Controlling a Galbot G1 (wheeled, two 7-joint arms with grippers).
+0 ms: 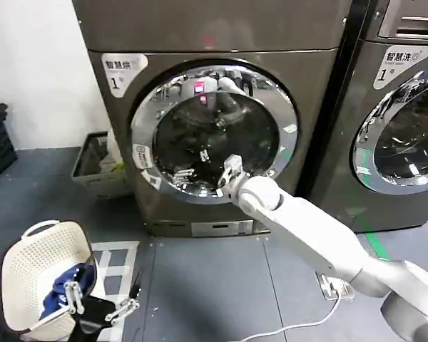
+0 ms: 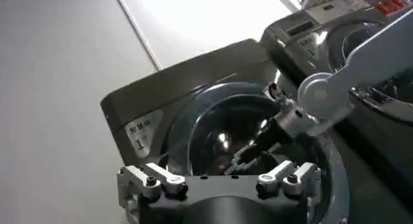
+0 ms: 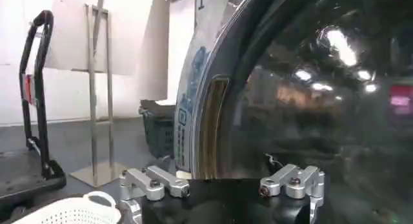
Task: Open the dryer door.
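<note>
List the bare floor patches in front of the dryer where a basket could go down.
Free: grey floor between the white mesh laundry basket and the right arm, below the chrome-rimmed round dryer door. Also dark floor left of the grey crate. Crowded: lower right, with a white cable; the right hand at the door; the left hand beside the basket.

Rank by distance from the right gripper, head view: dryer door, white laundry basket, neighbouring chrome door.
From the right gripper:
1. Dryer door: right at the gripper, which is over its lower glass.
2. Neighbouring chrome door: machine on the robot's right.
3. White laundry basket: floor, far left, by the left gripper.
</note>
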